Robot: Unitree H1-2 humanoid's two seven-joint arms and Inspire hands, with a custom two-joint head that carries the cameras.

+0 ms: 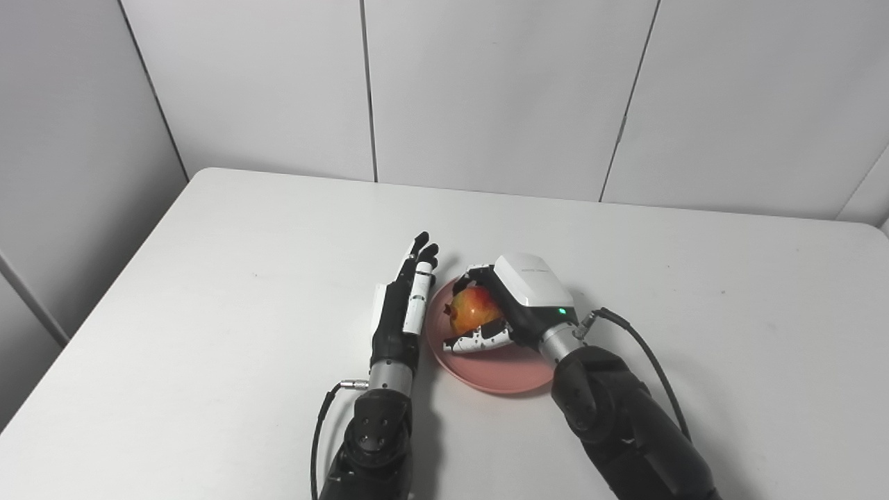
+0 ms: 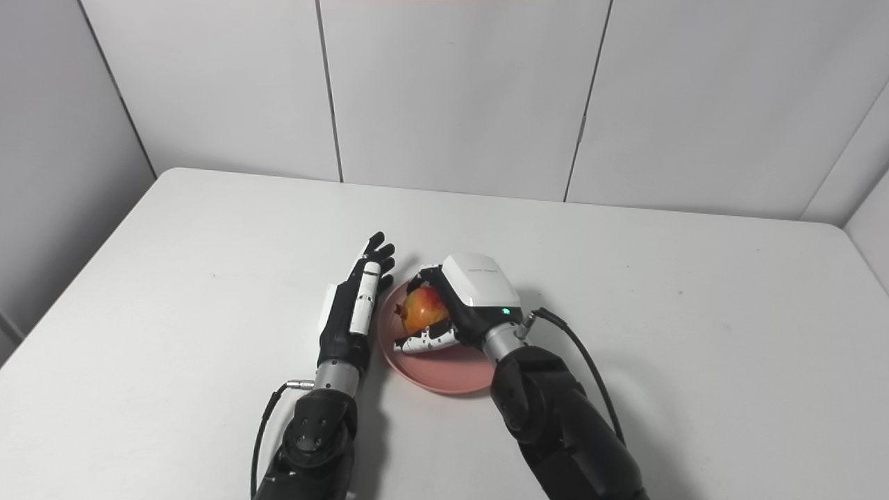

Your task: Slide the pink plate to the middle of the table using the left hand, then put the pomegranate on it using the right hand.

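Presently the pink plate [image 1: 494, 367] lies flat on the white counter [image 1: 229, 292], near the counter's middle and toward the near edge; its left rim and near rim are plainly visible, while its far and right portions are covered by the right hand [image 1: 510, 305]. Observed on the plate: the pomegranate [image 1: 474, 310], red and yellow in colour, positioned over the plate's far-left part; whether its underside rests on the plate surface or sits just above it cannot be determined, since the fingers hide the contact. Right hand: grasping the pomegranate, with fingers [image 1: 479, 339] curled around the near side of the fruit and further fingers wrapped over its far side; the white back of the hand faces up and shows a small green light; a black cable runs from the wrist across the counter to the right. Left hand [image 1: 404, 304]: released, holding nothing; fingers extended straight and close together, pointing away from the robot, with the hand turned on edge; it stands just beside the plate's left rim; contact between the hand and the rim cannot be confirmed from either view. Backdrop: pale wall panels [image 1: 500, 90] behind the counter's far edge.
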